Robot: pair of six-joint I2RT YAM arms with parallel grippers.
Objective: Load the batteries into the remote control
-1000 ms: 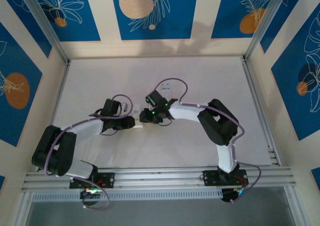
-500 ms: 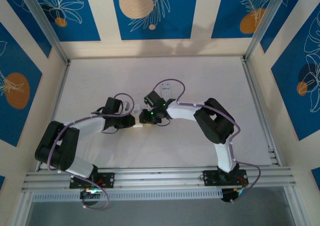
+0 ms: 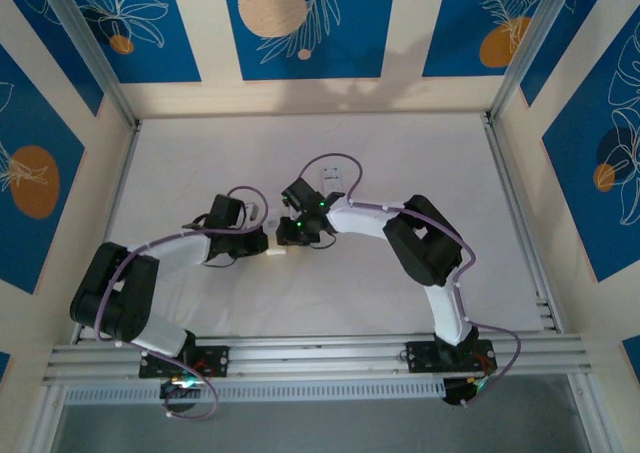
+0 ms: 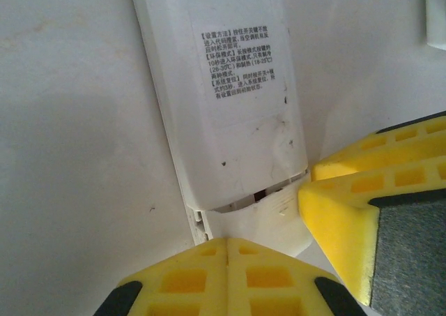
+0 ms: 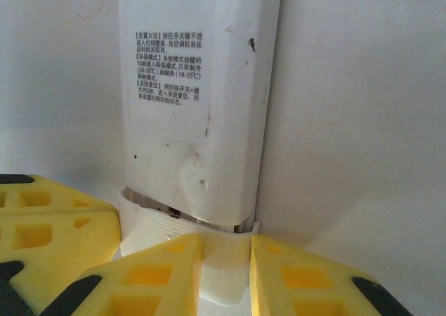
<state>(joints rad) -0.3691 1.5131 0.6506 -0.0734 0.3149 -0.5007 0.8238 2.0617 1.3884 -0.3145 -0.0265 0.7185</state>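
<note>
We see a wide white surface [image 3: 400,153] framed by blue and cream walls, and on it the two arms bend in from the lower edge until their ends meet just left of the frame's centre. The left arm [image 3: 150,263] sweeps up from the lower left and the right arm [image 3: 420,243] curls over from the lower right.

Between them lies the remote control [image 4: 230,100], a long white body resting face down on the surface, its back label of small printed characters turned up. In both wrist views it runs from the top of the frame to the bottom. At its lower end a shorter white section sits stepped out from the main shell, with a dark gap at the joint.

The left gripper [image 4: 226,243] has its yellow fingers pressed together, their tips touching that end section from below. The right gripper [image 5: 226,246] stands partly open over the same end of the remote control, a narrow gap between its yellow fingers.

Further up the surface, near the right arm's cable, we see a small white slab [image 3: 332,180] with dark marks
</note>
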